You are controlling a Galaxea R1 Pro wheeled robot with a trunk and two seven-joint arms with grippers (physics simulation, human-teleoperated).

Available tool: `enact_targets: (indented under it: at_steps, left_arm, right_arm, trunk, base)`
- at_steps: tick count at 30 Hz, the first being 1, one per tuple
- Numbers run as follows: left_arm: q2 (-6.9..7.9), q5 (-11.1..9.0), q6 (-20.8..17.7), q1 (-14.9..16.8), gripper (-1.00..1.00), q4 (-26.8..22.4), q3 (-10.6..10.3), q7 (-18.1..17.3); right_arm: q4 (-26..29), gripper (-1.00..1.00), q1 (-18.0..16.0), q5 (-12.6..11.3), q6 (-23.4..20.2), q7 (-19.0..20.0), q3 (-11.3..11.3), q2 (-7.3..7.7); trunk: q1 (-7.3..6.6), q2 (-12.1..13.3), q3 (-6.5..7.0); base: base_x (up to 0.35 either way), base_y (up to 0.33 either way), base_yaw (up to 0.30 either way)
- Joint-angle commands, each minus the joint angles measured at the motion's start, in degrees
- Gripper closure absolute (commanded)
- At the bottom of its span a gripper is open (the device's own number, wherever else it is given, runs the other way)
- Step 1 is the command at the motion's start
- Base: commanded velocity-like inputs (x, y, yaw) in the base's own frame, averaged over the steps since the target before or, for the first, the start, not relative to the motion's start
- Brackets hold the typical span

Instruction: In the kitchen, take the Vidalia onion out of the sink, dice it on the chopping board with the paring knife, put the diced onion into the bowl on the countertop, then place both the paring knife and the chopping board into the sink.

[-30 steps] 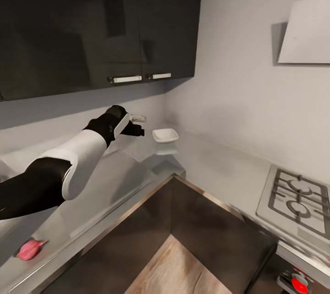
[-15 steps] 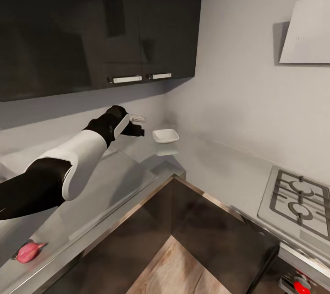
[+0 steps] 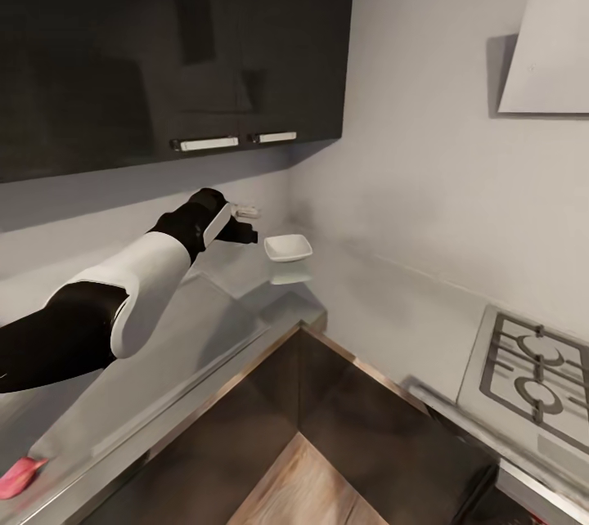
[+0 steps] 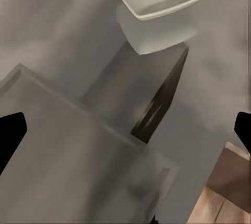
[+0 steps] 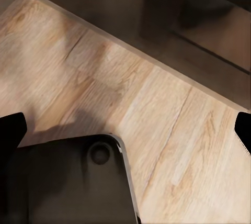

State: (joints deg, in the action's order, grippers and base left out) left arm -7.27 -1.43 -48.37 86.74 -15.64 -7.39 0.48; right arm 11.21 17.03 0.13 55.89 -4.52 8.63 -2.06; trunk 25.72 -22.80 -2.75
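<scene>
Onion (image 3: 18, 476): pinkish-red sliver at 8 o'clock in the head view, cut by the picture's edge, lying by the counter's front lip.
Counter (image 3: 204, 320): smooth grey, slightly reflective, bending round the corner; wide bare stretch between onion and bowl.
Left gripper (image 3: 245, 224): stretched out above the counter, just beside the bowl; jaws spread wide.
Bowl (image 3: 288, 248): shallow, white, squarish, rounded corners, in the counter's corner near both walls.
Hob (image 3: 532, 378): at 4 o'clock.
Right gripper (image 5: 125, 130): over the wooden floor (image 5: 172, 124), jaws wide.

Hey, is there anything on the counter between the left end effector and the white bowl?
Nothing visible. The left end effector hangs over the countertop just short of the bowl, and the stretch between them is bare grey surface.
</scene>
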Motion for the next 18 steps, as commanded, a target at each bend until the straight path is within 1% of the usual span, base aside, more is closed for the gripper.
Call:
enact_targets:
  at_steps: [1, 6, 9, 18]
  left_arm:
    - [0.01, -0.15, -0.23, 0.04, -1.00, -0.06, -0.35, 0.05]
    - [0.04, -0.15, -0.23, 0.03, -1.00, -0.09, -0.35, 0.05]
    - [0.05, -0.15, -0.29, 0.01, -1.00, -0.13, -0.35, 0.05]
    - [0.05, -0.15, -0.32, 0.01, -1.00, -0.06, -0.35, 0.05]
  right_arm:
    - [0.12, -1.00, 0.02, 0.04, 0.01, -0.31, -0.11, -0.03]
    - [0.06, -1.00, 0.02, 0.04, 0.01, -0.31, -0.11, -0.01]
    - [-0.02, -1.00, 0.02, 0.04, 0.01, -0.31, -0.11, -0.02]
    - [-0.05, -1.00, 0.02, 0.04, 0.01, -0.31, -0.11, -0.05]
  trunk:
    - [0.07, -0.12, -0.12]
    - [0.07, -0.12, -0.12]
    - [0.07, -0.12, -0.12]
    - [0.07, -0.12, -0.12]
  base:
    - [0.278, -0.152, 0.000]
    - [0.286, -0.114, 0.000]
    - [0.290, -0.018, 0.000]
    - [0.252, 0.185, 0.000]
